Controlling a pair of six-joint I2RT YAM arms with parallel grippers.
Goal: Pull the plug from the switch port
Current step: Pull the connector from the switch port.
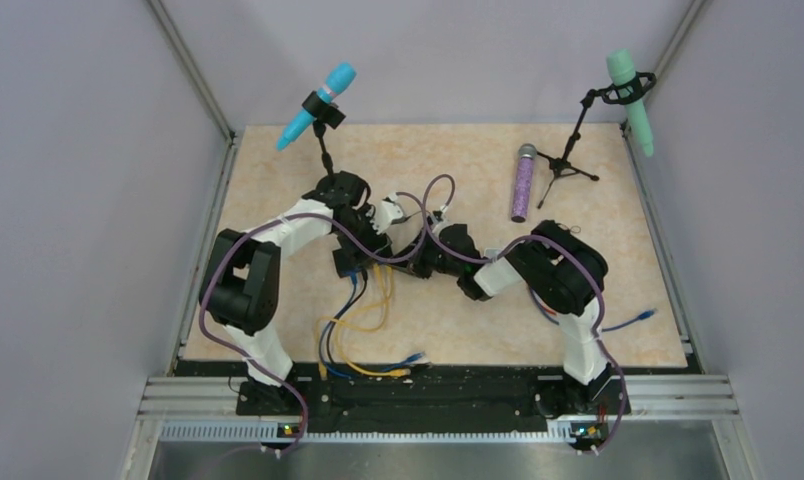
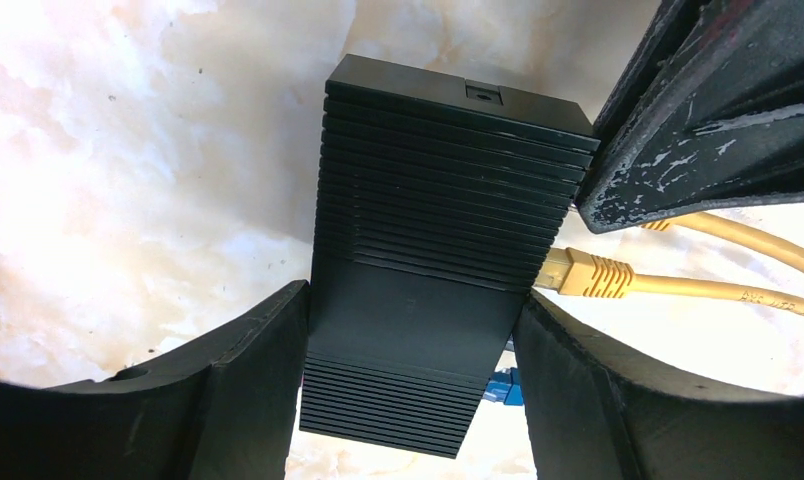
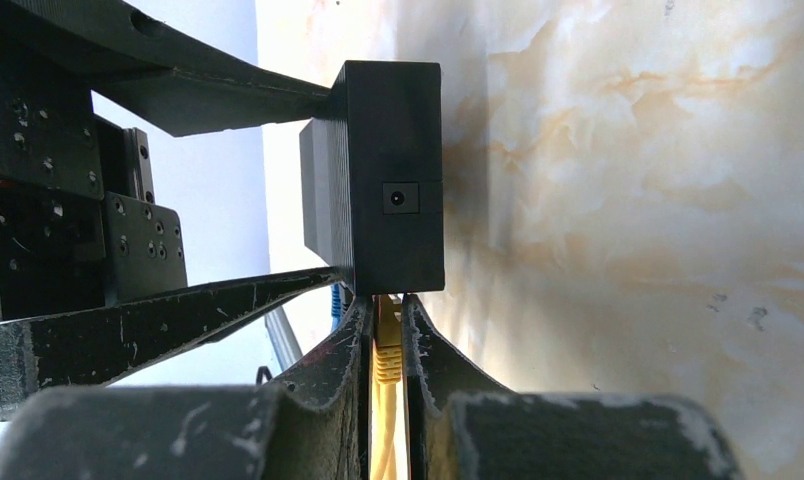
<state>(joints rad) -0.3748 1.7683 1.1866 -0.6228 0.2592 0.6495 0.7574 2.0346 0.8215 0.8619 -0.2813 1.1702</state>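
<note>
Clamping switch (image 2: 428, 260), left hand (image 2: 410, 345), right hand (image 3: 383, 315) pinching yellow plug (image 3: 385, 352)

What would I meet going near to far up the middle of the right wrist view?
Yellow cable → yellow plug, clamped in the right gripper → switch.

The table (image 1: 458, 320) has a beige marbled top. Both arms reach inward and meet left of centre. The left gripper (image 1: 368, 248) and right gripper (image 1: 403, 262) converge on the switch (image 1: 351, 265), which is mostly covered; finger positions cannot be resolved. Yellow cables (image 1: 363, 325) and blue cables (image 1: 352, 288) trail toward the near edge. A purple microphone (image 1: 523, 183) lies flat beside a tripod stand (image 1: 568, 165) holding a green microphone (image 1: 633, 100). A blue microphone (image 1: 318, 105) stands behind the left arm
</note>
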